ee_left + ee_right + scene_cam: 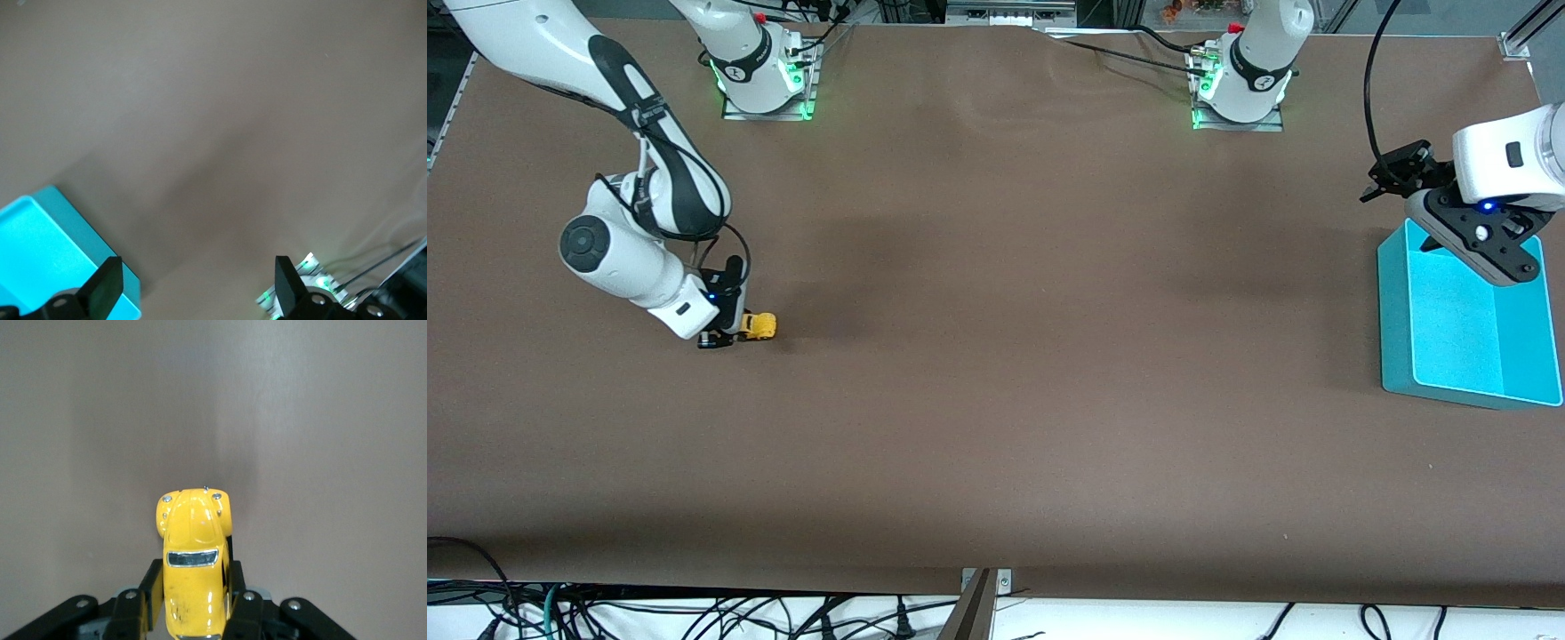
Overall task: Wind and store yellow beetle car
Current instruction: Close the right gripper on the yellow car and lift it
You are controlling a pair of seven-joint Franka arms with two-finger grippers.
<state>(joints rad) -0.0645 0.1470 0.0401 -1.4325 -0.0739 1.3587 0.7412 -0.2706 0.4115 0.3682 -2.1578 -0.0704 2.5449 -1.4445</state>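
Observation:
The yellow beetle car [760, 326] is tiny, with a rounded yellow body, and hangs just above the table toward the right arm's end. My right gripper [738, 331] is shut on it. In the right wrist view the car [193, 567] lies between the black fingers [152, 590], which press its two sides, with its nose pointing away from the wrist. My left gripper [1400, 173] is open and empty, up in the air over the upper rim of the teal bin [1463, 324]. Its two fingertips [107, 285] stand wide apart in the left wrist view.
The teal bin [47, 253] stands at the left arm's end of the table. The arm bases [765, 76] stand along the table's upper edge. Brown table top [1049, 356] stretches between the car and the bin. Cables hang past the table's lower edge.

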